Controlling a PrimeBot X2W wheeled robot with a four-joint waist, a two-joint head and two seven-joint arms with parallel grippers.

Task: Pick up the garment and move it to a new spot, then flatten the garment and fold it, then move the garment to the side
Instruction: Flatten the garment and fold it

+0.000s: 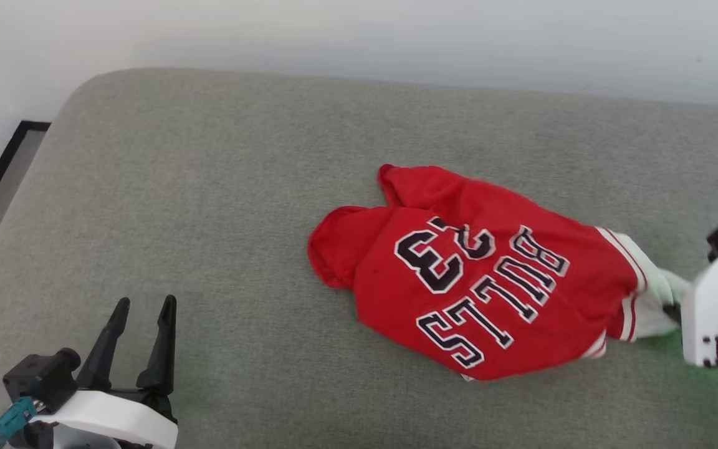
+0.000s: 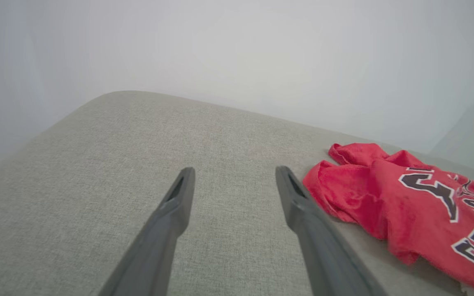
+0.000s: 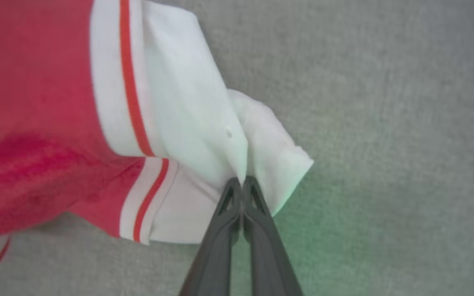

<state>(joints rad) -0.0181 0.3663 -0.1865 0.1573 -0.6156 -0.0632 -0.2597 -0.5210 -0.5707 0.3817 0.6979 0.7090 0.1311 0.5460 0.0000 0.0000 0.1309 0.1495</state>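
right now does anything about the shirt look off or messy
The garment lies crumpled and skewed on the grey cushion, lettering upside down in the head view; the right gripper has jaws shut on its white sleeve.

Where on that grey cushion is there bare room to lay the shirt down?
The widest bare patch of the cushion lies between the red shirt, the cushion's left edge and the open left jaws. A bare strip runs between the shirt and the far edge. It is crowded at the right, where the shut right jaws pinch the white sleeve.
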